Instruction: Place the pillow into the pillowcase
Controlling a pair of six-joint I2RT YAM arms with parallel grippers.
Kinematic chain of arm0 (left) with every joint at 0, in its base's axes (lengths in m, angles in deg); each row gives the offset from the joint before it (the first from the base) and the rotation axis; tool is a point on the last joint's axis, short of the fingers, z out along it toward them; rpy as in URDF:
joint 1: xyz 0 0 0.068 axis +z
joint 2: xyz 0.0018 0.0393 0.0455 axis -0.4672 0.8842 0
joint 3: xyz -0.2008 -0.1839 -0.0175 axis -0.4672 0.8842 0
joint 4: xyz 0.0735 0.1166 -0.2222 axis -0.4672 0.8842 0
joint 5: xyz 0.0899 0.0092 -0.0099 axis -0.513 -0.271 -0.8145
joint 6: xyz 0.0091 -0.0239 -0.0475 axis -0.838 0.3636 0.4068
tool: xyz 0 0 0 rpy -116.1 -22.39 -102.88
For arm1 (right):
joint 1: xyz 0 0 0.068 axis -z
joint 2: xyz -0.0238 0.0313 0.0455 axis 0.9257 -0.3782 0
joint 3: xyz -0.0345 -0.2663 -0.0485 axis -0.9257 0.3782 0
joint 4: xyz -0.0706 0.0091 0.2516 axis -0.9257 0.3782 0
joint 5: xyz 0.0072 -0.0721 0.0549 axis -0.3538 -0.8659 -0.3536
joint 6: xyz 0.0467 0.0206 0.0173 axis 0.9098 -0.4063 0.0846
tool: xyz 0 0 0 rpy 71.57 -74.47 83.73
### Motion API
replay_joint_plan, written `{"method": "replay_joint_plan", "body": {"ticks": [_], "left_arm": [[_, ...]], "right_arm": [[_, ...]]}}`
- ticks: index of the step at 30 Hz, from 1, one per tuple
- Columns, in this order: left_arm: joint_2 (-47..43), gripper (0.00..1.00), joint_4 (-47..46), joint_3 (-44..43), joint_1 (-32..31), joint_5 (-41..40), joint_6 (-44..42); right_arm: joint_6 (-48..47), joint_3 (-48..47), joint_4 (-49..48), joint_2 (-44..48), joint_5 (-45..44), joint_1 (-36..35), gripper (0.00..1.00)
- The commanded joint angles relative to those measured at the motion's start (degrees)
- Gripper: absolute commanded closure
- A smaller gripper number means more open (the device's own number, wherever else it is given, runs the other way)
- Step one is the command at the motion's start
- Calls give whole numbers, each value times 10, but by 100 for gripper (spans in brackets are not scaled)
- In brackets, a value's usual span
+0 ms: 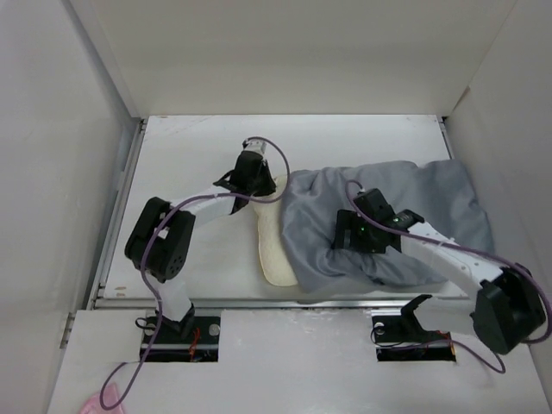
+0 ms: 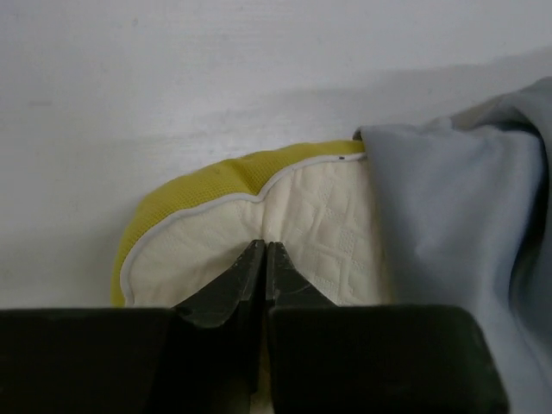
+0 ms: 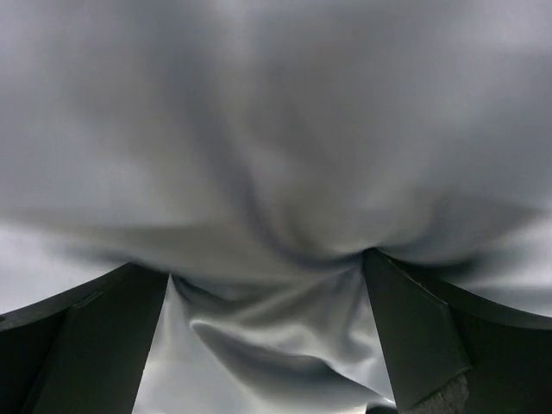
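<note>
- Two black-and-white arms reach over a white table, one at each end of the bedding.
- Most of the large, soft, cream-yellow pillow is covered by the limp, wrinkled, mid-grey fabric pillowcase. Only the end nearer the left arm sticks out of the sack's mouth.
- That bare end shows a quilted cream face and a brighter yellow edge with white piping, resting on the table.
- The left gripper has its fingers pressed together with no gap, and their tips touch the cream face right at the dip in the pillow's edge. Whether any fabric is caught between them cannot be told.
- The right gripper sits on top of the grey sack with its fingers spread wide. Folds of the cloth bunch up between them, and both fingers touch the fabric.
- The sack lies toward the right side of the table, lumpy over the cushion.
</note>
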Motion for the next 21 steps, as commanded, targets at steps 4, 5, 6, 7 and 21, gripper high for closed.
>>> {"method": "replay_joint_plan", "body": {"ticks": [4, 5, 6, 7, 21], "left_arm": [[-166, 100, -15, 185, -19, 58, 46], [-205, 100, -15, 202, -28, 58, 46], [-226, 100, -7, 217, -46, 49, 58], [-244, 100, -7, 248, -56, 57, 73], [-490, 0, 150, 222, -177, -80, 104]], "right_arm": [[-50, -90, -127, -167, -23, 21, 1], [-68, -109, -135, -187, -23, 21, 1], [-82, -149, -145, -207, -23, 26, 1], [-97, -170, -165, -244, -23, 26, 1], [-252, -434, -124, -293, -150, 51, 1]]}}
